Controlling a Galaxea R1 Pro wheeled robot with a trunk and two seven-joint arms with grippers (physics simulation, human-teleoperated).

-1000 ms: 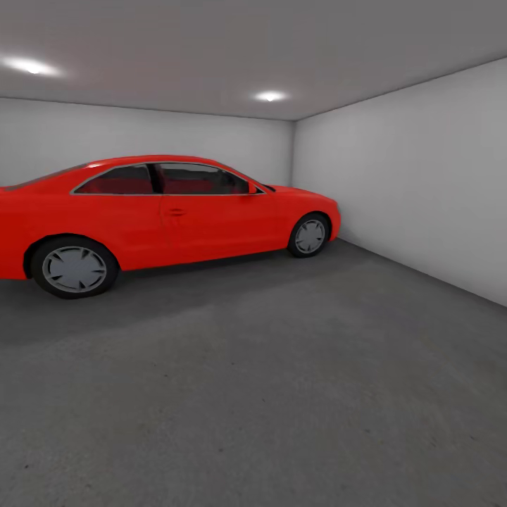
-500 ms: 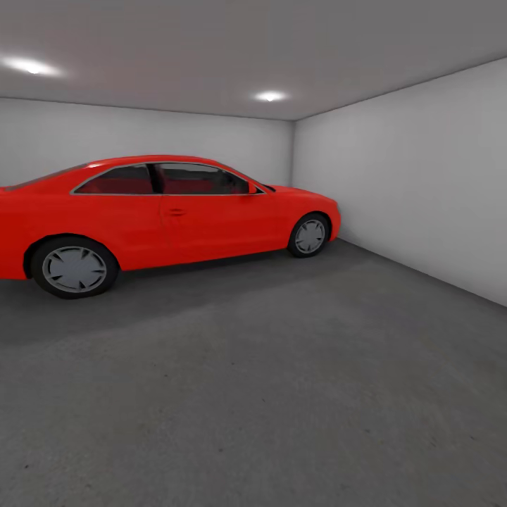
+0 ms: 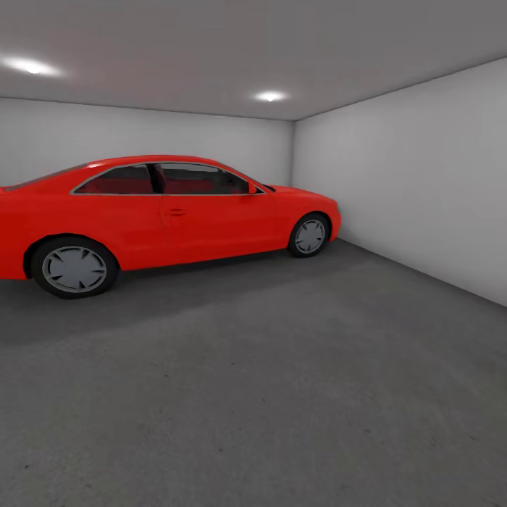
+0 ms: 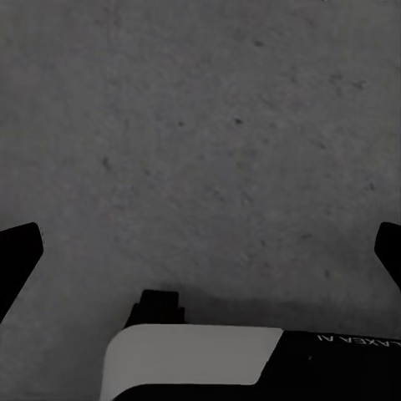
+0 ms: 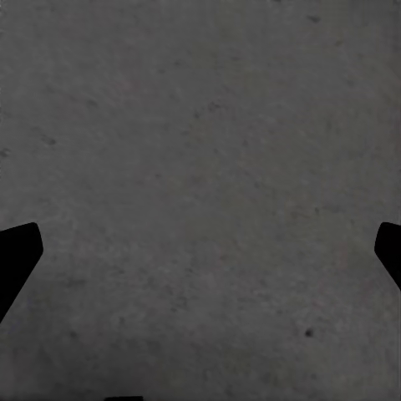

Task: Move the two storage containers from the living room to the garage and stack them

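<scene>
Both hands, left (image 4: pixel 200 251) and right (image 5: pixel 200 251), spread wide over floor (image 3: pixel 282 394); car (image 3: pixel 162 211) tail cropped.

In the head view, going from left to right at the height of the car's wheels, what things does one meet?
Rear wheel → car door → front wheel → side wall.

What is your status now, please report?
Both grippers, left and right, open, empty, over garage floor. Red car parked ahead left.

Left pincer (image 4: pixel 200 251) (fingers spread wide) above speckled floor (image 4: pixel 209 125).
</scene>
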